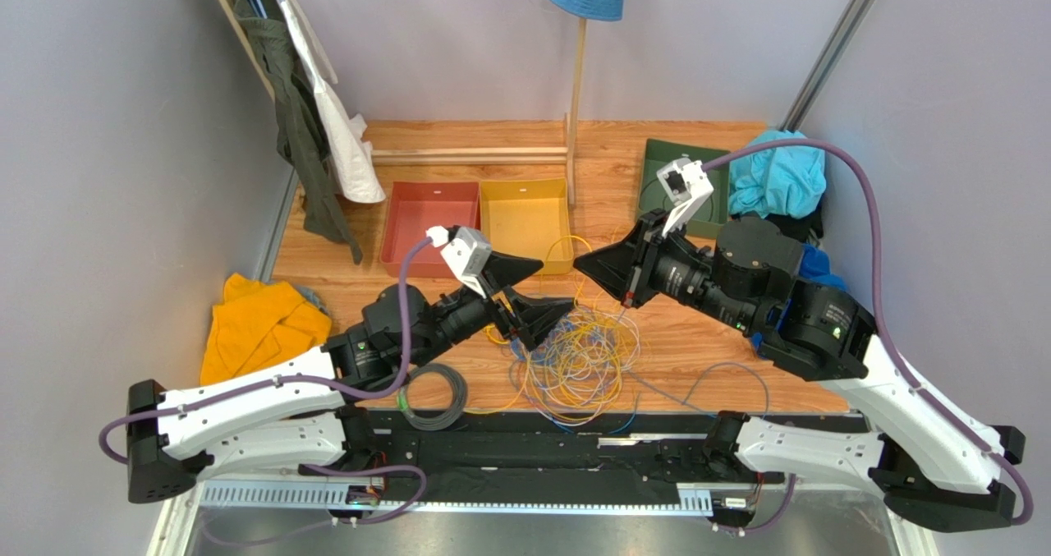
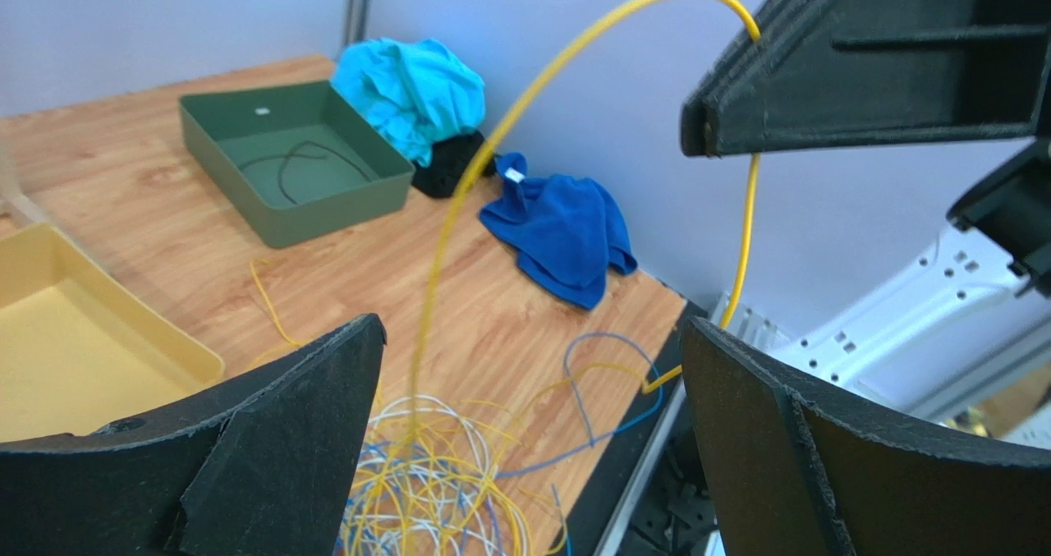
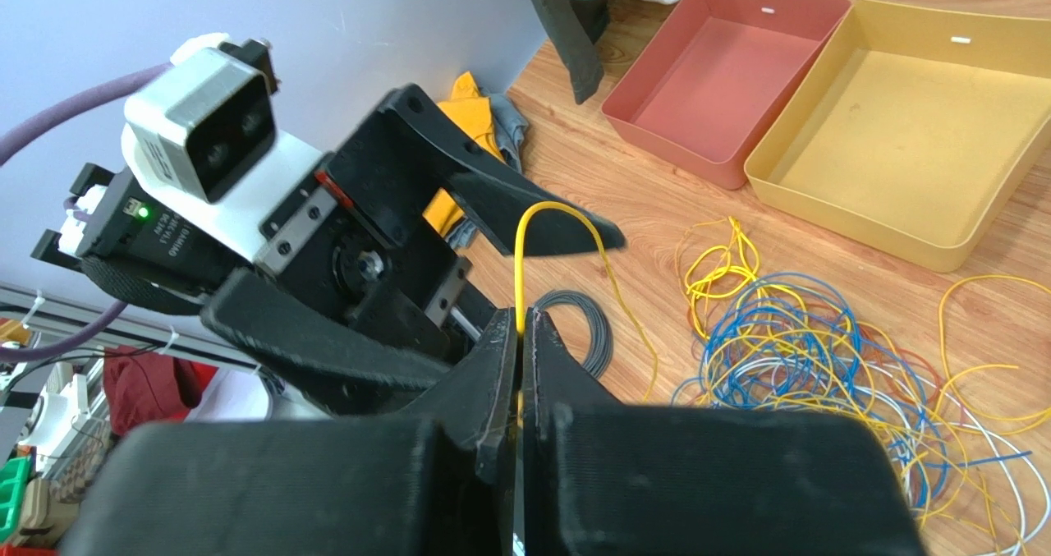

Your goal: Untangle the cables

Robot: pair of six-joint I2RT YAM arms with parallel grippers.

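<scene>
As right gripper (image 3: 521, 334) pinches one yellow cable (image 3: 519, 273), perhaps dozens tangle.

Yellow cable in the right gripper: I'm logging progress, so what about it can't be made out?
- Right wrist: the yellow cable below the right gripper tips, hidden inside the shut jaws.
- Left wrist: its lower part, blurred, merging into the pile.
- Top: its run, too thin to trace.

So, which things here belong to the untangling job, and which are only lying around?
Job: cables; yellow wire, pinched in right gripper; left gripper, open.
Lying about: red tray, yellow tray, green tray, dark grey coil, blue cloth, orange cloth.
</scene>
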